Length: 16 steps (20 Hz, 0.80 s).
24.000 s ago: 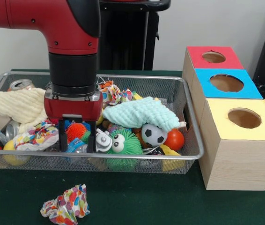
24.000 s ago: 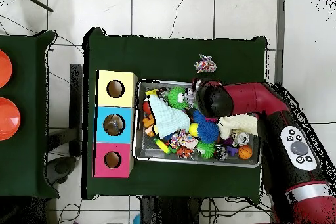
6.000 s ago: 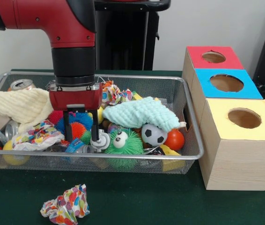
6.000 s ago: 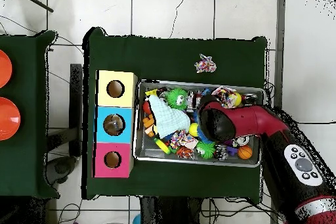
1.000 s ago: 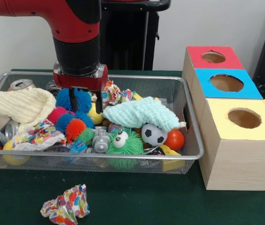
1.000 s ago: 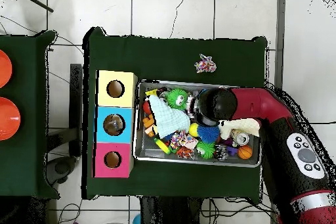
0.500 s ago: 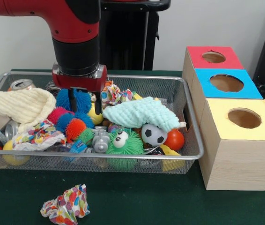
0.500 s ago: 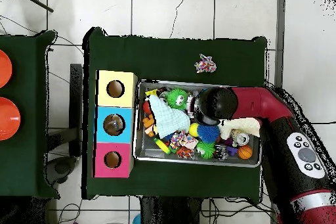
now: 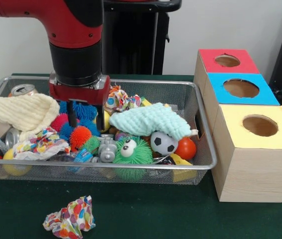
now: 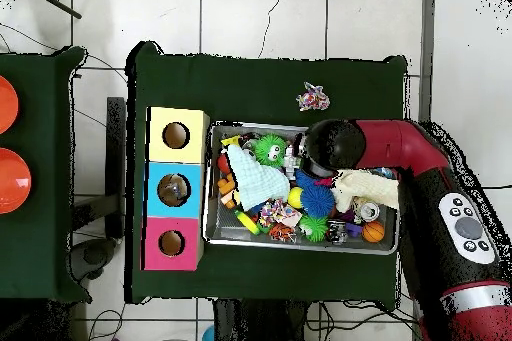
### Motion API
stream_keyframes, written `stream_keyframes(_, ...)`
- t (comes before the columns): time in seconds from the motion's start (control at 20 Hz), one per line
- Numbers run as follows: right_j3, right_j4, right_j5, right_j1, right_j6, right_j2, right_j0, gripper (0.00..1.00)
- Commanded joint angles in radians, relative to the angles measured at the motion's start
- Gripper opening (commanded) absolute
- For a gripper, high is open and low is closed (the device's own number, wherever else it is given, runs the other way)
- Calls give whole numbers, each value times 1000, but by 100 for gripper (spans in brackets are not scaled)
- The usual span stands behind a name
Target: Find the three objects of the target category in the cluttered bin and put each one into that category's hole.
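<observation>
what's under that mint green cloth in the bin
The mint green cloth lies against a soccer ball, a red ball and the green googly-eyed toy; anything deeper is covered.

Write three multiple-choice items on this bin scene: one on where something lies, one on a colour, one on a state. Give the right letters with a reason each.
1. Where is the crumpled colourful paper ball?
A. on the green table outside the wire bin
B. inside the red box's hole
C. on top of the yellow box

2. What colour is the top of the middle box in the row of three?
A. red
B. blue
C. yellow

3. How does the mint-green cloth lie?
A. folded neatly outside the bin
B. hanging from the pincer
C. draped over toys inside the wire bin

Answers:
1. A: the front view shows it on the table in front of the bin.
2. B: the blue top sits between the red and yellow ones.
3. C: it spreads over the toys, above the soccer ball, apart from the pincer.
</observation>
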Motion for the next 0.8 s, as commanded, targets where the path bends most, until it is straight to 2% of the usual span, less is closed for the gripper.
stream_keyframes(0.05, -64, -2, 73, 54, -189, 22, 7, 100)
stream_keyframes(0.8, -21, -51, -32, 44, -169, 9, 10, 100)
